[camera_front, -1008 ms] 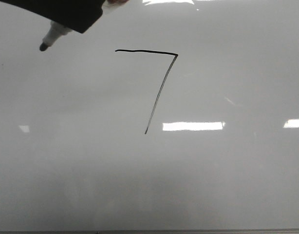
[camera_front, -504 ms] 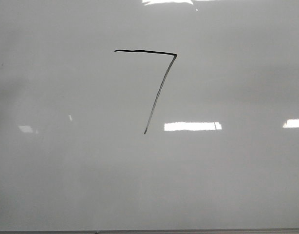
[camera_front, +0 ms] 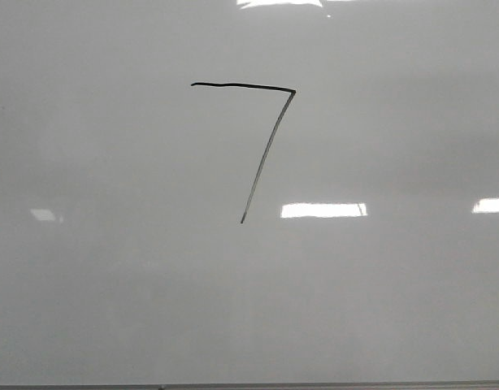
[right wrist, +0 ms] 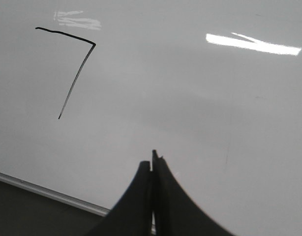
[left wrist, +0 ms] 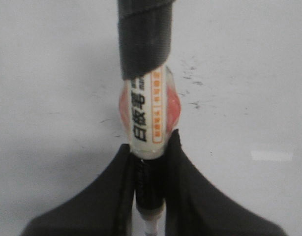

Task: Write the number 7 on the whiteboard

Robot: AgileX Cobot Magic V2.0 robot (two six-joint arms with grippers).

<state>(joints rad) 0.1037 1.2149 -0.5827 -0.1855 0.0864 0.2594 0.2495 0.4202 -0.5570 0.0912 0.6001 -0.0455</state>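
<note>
The number 7 (camera_front: 262, 138) is drawn in black on the whiteboard (camera_front: 379, 309), with a dark top stroke and a fainter slanted downstroke. It also shows in the right wrist view (right wrist: 75, 69), far from my right gripper (right wrist: 152, 164), which is shut and empty above the whiteboard (right wrist: 215, 108). My left gripper (left wrist: 150, 152) is shut on a white marker (left wrist: 147, 113) with printed characters, orange marks and a black cap end, held over the whiteboard (left wrist: 52, 73). Neither gripper shows in the front view.
Bright rectangular glare patches (camera_front: 323, 210) lie on the board. The board's thin dark bottom edge (camera_front: 249, 386) runs along the front. In the right wrist view the board's metal edge (right wrist: 47, 193) borders a dark surface. Faint ink specks (left wrist: 193, 81) mark the board.
The left gripper with the marker, at the upper left of the front view one second ago, has moved out of that view. The 7 is unchanged.
</note>
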